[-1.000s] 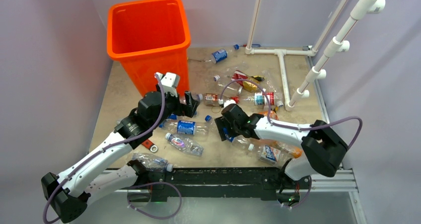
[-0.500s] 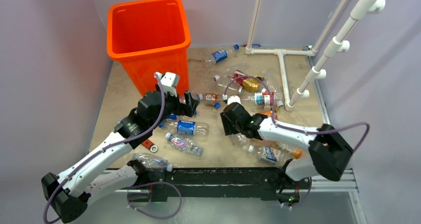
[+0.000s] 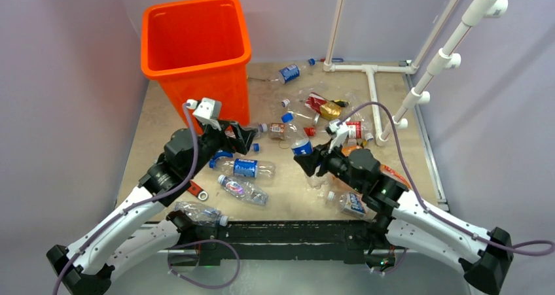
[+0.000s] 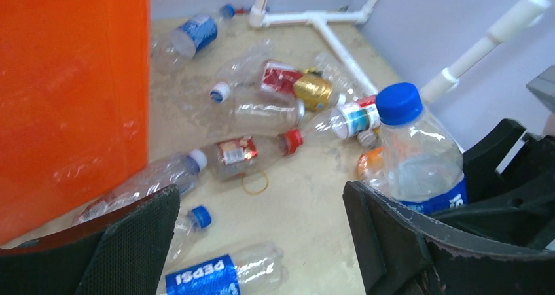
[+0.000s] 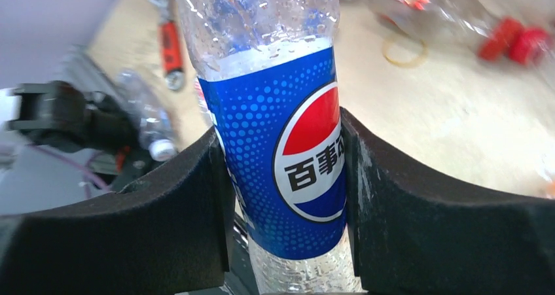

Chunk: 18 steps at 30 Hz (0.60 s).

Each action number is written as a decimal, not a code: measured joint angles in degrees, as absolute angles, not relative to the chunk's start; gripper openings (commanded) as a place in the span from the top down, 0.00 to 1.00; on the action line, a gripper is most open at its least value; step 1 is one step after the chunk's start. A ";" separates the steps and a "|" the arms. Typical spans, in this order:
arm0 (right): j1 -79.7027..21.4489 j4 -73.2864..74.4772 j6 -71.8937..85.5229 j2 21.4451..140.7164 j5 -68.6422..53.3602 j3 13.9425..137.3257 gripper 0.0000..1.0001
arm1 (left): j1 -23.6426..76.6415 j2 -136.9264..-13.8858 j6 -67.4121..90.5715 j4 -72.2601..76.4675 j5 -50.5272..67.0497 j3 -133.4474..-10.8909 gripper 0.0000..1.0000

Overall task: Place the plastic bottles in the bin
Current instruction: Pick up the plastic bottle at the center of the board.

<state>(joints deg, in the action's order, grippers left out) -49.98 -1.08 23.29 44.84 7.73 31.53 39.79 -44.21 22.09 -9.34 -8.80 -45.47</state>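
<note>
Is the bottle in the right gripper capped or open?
Capped: the bottle carries a blue cap, clear in the left wrist view.

The right gripper has closed on a Pepsi bottle and lifted it.

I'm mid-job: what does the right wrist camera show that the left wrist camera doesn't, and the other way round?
Right wrist only: the right gripper shut on the label of the Pepsi bottle, and the red-handled wrench lying beyond it.
Left wrist only: the wall of the orange bin, the held bottle's blue cap, the white pipe frame, and the left gripper open with nothing in it.
Both: the held Pepsi bottle and the rubber band lying behind it.
</note>
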 measured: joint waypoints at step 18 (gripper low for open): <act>-50.39 -45.56 24.56 42.89 -6.17 16.84 1.00 | 39.77 -46.50 23.79 9.04 7.55 -49.12 0.06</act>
<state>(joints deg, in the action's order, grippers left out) -50.39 -45.56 24.56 42.89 -6.17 16.84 39.77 -46.50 23.79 9.04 7.55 -49.12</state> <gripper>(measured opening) 0.524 0.944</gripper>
